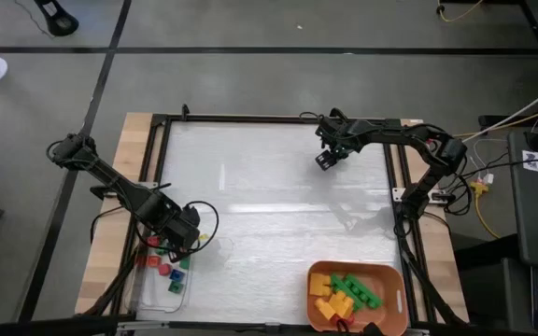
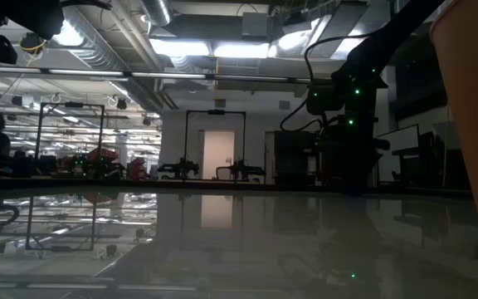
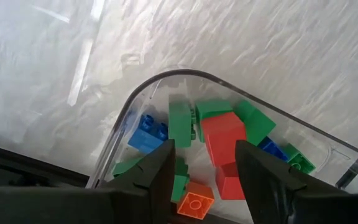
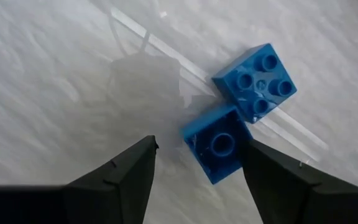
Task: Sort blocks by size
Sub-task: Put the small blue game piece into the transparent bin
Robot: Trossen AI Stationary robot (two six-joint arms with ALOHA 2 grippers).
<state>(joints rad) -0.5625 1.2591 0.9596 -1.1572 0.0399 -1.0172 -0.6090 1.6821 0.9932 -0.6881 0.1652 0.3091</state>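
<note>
Blocks still loose, a blue four-stud brick (image 4: 255,81) touching an upturned blue brick, lie on the table's far side just ahead of the right gripper (image 4: 197,163), open and empty, far nearer than the left gripper (image 3: 205,163), open over its clear tray (image 3: 166,81)

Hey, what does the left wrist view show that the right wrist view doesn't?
Only the left wrist view shows a clear container holding green, red, blue and orange blocks, seen between the left gripper fingers. Only the right wrist view shows two blue blocks touching on the table, ahead of the right gripper. Both show open fingers above the same pale tabletop.
</note>
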